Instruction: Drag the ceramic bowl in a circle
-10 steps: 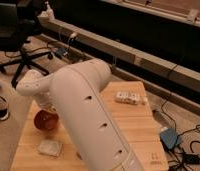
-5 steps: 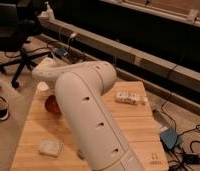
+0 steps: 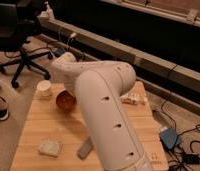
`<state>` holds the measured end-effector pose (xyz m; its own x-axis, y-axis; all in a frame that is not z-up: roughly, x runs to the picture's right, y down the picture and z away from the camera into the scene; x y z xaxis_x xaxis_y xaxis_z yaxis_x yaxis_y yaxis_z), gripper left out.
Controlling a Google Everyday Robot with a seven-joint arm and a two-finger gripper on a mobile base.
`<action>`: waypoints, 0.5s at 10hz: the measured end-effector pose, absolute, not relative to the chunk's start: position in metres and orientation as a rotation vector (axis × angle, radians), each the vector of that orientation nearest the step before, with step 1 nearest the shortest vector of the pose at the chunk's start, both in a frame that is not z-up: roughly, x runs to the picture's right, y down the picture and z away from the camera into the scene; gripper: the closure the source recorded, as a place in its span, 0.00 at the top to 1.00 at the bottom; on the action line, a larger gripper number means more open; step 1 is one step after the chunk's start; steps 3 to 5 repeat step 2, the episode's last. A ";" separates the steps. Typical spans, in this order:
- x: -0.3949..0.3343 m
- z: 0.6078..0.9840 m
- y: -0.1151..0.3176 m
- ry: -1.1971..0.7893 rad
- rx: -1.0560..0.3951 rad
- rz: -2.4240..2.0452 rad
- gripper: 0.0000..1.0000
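Small glossy red-orange ceramic bowl (image 3: 66,100) — on wooden worktop (image 3: 40,130), just right of white cylindrical cup (image 3: 44,89); claw (image 3: 68,86) hidden behind arm, directly above bowl — grip state undeterminable.

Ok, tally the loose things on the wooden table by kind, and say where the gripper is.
Ceramic bowl: 1
White cup: 1
Pale packets: 2
Grey flat piece: 1
Total: 5
Gripper: hidden behind the arm, near the bowl.

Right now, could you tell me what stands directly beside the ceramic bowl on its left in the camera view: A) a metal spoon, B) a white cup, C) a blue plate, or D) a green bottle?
B: the white cup stands just left of the ceramic bowl; the gripper is hidden behind the arm above the bowl.
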<state>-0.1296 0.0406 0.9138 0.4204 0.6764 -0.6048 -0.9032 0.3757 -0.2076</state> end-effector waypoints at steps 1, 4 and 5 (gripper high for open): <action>-0.128 0.913 0.043 0.455 -0.577 1.078 0.00; -0.127 0.912 0.044 0.451 -0.585 1.095 0.00; -0.127 0.912 0.044 0.451 -0.585 1.095 0.00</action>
